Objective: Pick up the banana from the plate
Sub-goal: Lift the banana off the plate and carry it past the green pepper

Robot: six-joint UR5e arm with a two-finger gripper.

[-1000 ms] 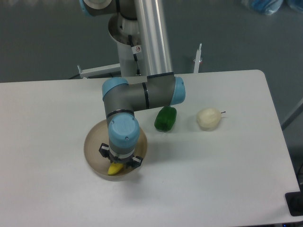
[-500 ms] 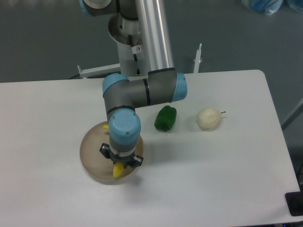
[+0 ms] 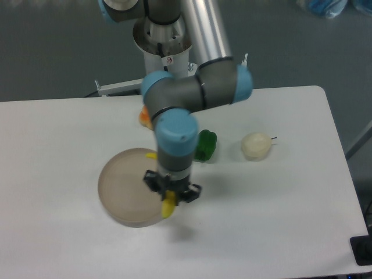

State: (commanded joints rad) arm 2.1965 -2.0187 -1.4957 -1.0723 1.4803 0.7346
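The end effector [image 3: 170,200] is squeezed tight on the banana [image 3: 168,206], holding it up over the plate's [image 3: 125,186] edge so it hangs free.

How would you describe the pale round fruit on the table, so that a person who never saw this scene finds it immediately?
Start at the white table and go to its right half, past the robot arm. The pale fruit lies alone there, to the right of the green pepper, apart from it. It is the only cream-white item, rounded, with a thin dark stem pointing right.
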